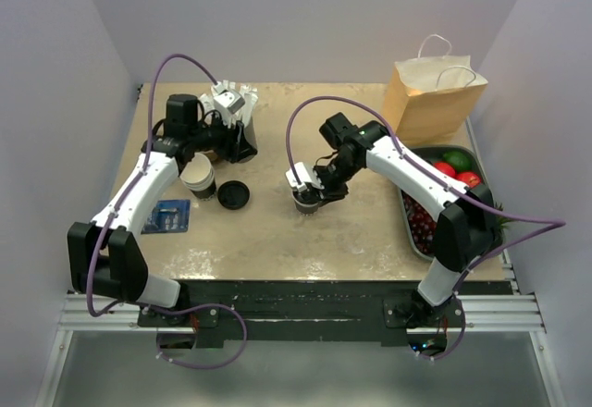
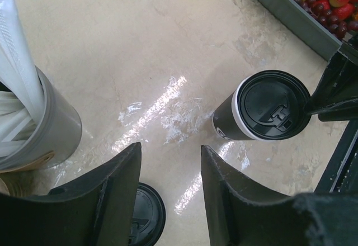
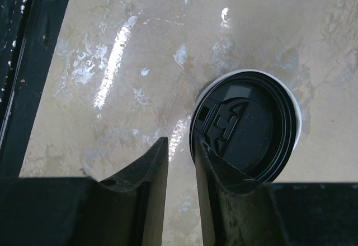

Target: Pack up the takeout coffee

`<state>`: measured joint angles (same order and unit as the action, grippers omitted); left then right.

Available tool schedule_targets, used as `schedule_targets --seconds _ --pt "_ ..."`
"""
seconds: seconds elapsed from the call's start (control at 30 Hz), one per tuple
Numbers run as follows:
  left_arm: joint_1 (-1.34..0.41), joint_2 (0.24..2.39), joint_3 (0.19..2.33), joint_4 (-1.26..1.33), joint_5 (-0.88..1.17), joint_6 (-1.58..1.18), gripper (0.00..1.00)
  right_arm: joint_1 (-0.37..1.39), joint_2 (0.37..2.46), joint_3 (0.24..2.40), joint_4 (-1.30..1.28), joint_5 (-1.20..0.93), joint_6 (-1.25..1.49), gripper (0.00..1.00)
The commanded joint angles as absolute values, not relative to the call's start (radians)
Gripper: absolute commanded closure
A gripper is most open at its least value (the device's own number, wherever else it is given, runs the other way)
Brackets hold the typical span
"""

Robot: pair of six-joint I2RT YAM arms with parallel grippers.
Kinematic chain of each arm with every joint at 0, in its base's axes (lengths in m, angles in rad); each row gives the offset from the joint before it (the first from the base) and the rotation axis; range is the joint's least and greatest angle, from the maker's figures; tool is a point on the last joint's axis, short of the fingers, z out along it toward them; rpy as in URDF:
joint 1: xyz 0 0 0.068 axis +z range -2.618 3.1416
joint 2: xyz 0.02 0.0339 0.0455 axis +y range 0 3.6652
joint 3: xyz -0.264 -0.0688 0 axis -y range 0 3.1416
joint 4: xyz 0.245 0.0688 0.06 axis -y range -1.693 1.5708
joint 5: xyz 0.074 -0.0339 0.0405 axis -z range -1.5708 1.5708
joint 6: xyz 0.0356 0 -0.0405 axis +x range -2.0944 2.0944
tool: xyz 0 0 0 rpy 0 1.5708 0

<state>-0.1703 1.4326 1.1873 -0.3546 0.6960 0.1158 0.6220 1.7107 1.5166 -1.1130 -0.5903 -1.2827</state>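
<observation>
- The right gripper (image 3: 180,145) has its jaws only narrowly parted. Bare beige table (image 1: 277,250) shows through the slit, so nothing is clamped between them.
- Its right finger (image 3: 215,173) overlaps the near-left edge of the lid. Whether it presses on the lid or hangs just above it, I cannot tell.
- Directly under that gripper stands the takeout coffee (image 3: 246,123), a small dark paper cup with a round black plastic lid. It is upright near the middle of the table.
- Handling, as a judgement:
  - The paper wall is thin and will dent under a hard squeeze.
  - The lid is stiff and smooth but only snapped on, so lifting by it risks popping it off.
  - Whether the cup is full cannot be seen, so treat it as top-heavy and keep it upright.
  - The best hold is across the cup body just below the lid rim, with the jaws spread wider than they stand here.
- The left gripper (image 2: 170,151) is released and empty, a short way to the left.
- A loose black plastic lid (image 1: 233,194) lies to the left of the coffee.
- A brown paper bag (image 1: 433,102) stands at the far right, probably the place to pack it.
</observation>
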Motion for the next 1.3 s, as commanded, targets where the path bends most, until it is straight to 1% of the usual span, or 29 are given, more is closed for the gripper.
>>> schedule_targets --seconds 0.0,0.13,0.23,0.27,0.37,0.67,0.73,0.93,1.1,1.17,1.2,1.27 --pt "-0.161 1.453 1.235 -0.304 0.73 0.106 0.49 0.627 1.706 1.523 -1.101 -0.577 -1.267 0.71" --pt "-0.161 1.462 1.249 -0.302 0.732 0.106 0.49 0.627 1.707 1.517 -1.075 -0.568 -1.258 0.73" --pt "-0.161 1.471 1.258 -0.302 0.733 0.107 0.49 0.627 1.706 1.52 -1.063 -0.569 -1.247 0.78" --pt "-0.161 1.474 1.259 -0.304 0.736 0.109 0.5 0.629 1.709 1.523 -1.058 -0.568 -1.241 0.82" --pt "-0.161 1.48 1.262 -0.308 0.741 0.115 0.5 0.627 1.71 1.526 -1.068 -0.566 -1.238 0.89" --pt "-0.161 1.477 1.258 -0.322 0.746 0.137 0.5 0.629 1.706 1.516 -1.075 -0.581 -1.227 0.92" --pt "-0.161 1.473 1.252 -0.322 0.745 0.138 0.5 0.627 1.707 1.519 -1.072 -0.583 -1.215 1.0" --pt "-0.161 1.459 1.236 -0.327 0.749 0.159 0.51 0.629 1.694 1.554 -1.081 -0.618 -1.184 1.0" --pt "-0.161 1.427 1.215 -0.347 0.791 0.236 0.51 0.618 1.667 1.657 -1.123 -0.707 -1.095 1.0" --pt "-0.161 1.396 1.19 -0.342 0.799 0.262 0.51 0.592 1.663 1.681 -1.111 -0.765 -1.007 1.0" --pt "-0.161 1.384 1.169 -0.334 0.801 0.294 0.51 0.577 1.663 1.683 -1.098 -0.843 -0.965 1.0" --pt "-0.163 1.338 1.137 -0.316 0.793 0.343 0.5 0.516 1.667 1.68 -1.03 -0.931 -0.798 1.0"
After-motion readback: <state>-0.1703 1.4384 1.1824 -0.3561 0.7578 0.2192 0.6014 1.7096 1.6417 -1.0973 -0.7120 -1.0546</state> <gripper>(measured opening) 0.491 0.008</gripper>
